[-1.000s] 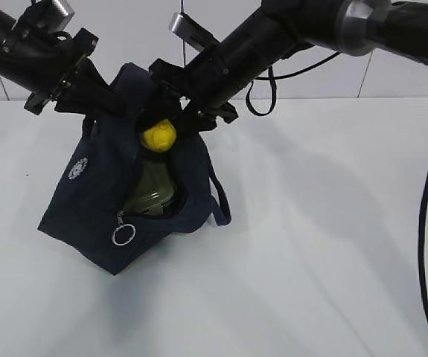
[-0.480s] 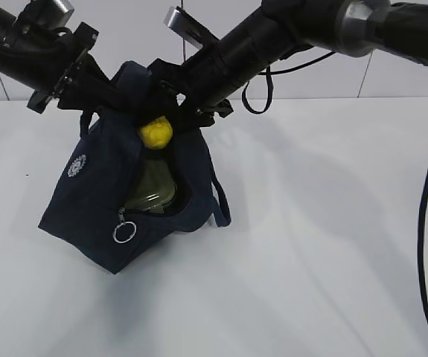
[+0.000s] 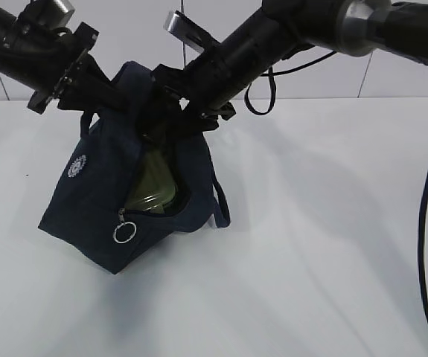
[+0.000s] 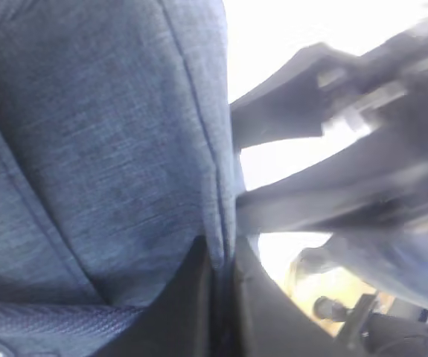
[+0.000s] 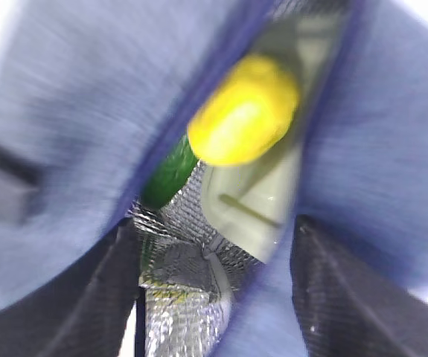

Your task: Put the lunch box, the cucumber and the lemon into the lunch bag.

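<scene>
Lemon (image 5: 245, 110) — smooth, oval — inside fabric bag (image 3: 98, 201); right tool (image 5: 214, 245) spread, empty.

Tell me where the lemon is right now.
The lemon is inside the lunch bag, seen only in the right wrist view, between the cucumber and the lunch box.

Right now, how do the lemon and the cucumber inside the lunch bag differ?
The lemon is bright yellow and oval; the cucumber is dark green. The lemon shows nearly whole in the bag's mouth, while only a short stretch of the cucumber shows past the fabric edge. The lemon lies in front of the pale lunch box lid; the cucumber sits to its side, against the silver lining. Both are inside the lunch bag.
</scene>
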Robot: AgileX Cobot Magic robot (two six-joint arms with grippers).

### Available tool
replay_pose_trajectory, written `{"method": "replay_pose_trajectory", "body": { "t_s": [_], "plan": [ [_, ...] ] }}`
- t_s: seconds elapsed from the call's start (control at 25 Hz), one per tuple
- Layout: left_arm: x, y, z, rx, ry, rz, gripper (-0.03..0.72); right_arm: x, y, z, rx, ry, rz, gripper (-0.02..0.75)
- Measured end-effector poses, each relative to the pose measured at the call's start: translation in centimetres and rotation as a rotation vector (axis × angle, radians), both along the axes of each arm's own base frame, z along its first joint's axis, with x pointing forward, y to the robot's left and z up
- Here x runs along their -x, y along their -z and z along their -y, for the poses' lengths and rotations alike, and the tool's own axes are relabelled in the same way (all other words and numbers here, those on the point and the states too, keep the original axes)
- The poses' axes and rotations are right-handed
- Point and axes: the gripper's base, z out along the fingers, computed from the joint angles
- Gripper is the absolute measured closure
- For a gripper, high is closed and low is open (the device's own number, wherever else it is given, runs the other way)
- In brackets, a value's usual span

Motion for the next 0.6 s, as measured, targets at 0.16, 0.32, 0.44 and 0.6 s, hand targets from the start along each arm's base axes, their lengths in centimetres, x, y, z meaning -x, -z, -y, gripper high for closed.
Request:
{"method": "replay_pose_trajectory", "body": {
  "t_s": [0.16,0.32,0.44,0.6],
  "plan": [
    [0.0,0.0,0.0,-0.006,0.002,0.001,0.686,0.0,0.0,1.0,0.043,-0.025,-0.005,0.259],
    [0.0,0.2,-0.1,-0.028,0.009,0.004,0.686,0.0,-1.4,1.9,0.04,-0.011,0.021,0.258],
    [0.1,0.2,-0.2,-0.035,0.012,0.005,0.686,-0.1,-2.5,2.7,0.037,0.002,0.044,0.258],
    [0.1,0.2,-0.2,-0.036,0.012,0.005,0.686,-0.3,-4.3,4.5,0.043,0.051,0.069,0.258]
  ]
}}
